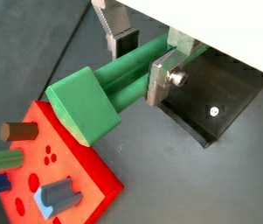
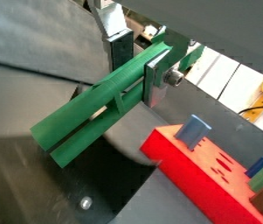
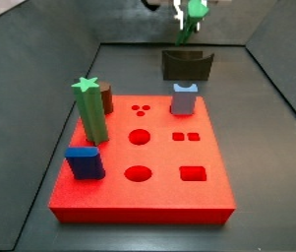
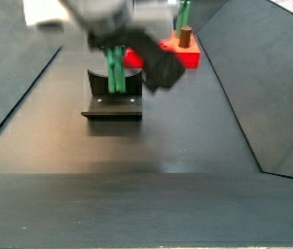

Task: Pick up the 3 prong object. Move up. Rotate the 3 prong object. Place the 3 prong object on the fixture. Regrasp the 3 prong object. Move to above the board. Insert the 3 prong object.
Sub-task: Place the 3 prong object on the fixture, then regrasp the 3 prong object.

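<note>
The 3 prong object [image 1: 121, 79] is a long green piece of parallel rods. It lies between the two fingers of my gripper [image 1: 141, 68] in both wrist views [image 2: 99, 114]. My gripper [image 2: 140, 77] is shut on it near its middle. In a side view the piece [image 3: 187, 28] hangs roughly upright from my gripper [image 3: 179, 6], above the dark fixture [image 3: 187, 65] and apart from it. My gripper [image 4: 129, 44] is blurred in a side view, with the piece [image 4: 115, 70] over the fixture [image 4: 112, 105]. The red board [image 3: 144, 167] lies in front of the fixture.
On the board stand a green star post [image 3: 89, 110], a blue block [image 3: 85, 162] and a grey-blue peg [image 3: 185, 99]. A brown peg [image 1: 17, 131] stands by the star post. Dark walls [image 3: 32, 118] enclose the floor on both sides.
</note>
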Controlling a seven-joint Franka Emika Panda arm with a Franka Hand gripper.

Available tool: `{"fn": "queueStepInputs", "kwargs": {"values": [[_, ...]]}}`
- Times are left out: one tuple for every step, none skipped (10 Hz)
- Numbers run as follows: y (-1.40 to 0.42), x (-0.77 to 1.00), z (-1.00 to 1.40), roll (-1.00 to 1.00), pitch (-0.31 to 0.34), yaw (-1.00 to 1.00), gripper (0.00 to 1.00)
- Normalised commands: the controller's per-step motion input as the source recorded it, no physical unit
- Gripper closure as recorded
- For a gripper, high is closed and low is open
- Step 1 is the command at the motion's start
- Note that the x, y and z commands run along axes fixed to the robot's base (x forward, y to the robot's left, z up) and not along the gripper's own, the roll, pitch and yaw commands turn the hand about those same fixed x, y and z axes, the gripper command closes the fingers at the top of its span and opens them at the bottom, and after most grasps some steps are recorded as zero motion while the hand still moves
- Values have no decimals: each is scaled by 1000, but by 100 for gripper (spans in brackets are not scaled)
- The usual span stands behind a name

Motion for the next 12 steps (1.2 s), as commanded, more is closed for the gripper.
{"fn": "queueStepInputs", "kwargs": {"values": [[135,178,-1000,-277,66,-210,100],[130,183,-1000,-214,42,-202,100],[103,151,-784,-162,-8,-177,100],[83,122,-578,-151,-35,-156,100],[149,83,-417,-106,-68,-126,100],[166,80,-374,-100,-78,-104,100],[173,78,-361,-98,-81,-93,100],[187,75,-359,-97,-85,-86,100],[188,76,-358,-97,-85,-87,100],[-500,0,-167,0,0,0,100],[0,0,0,0,0,0,0],[0,0,1000,65,-17,-1,0]]}}
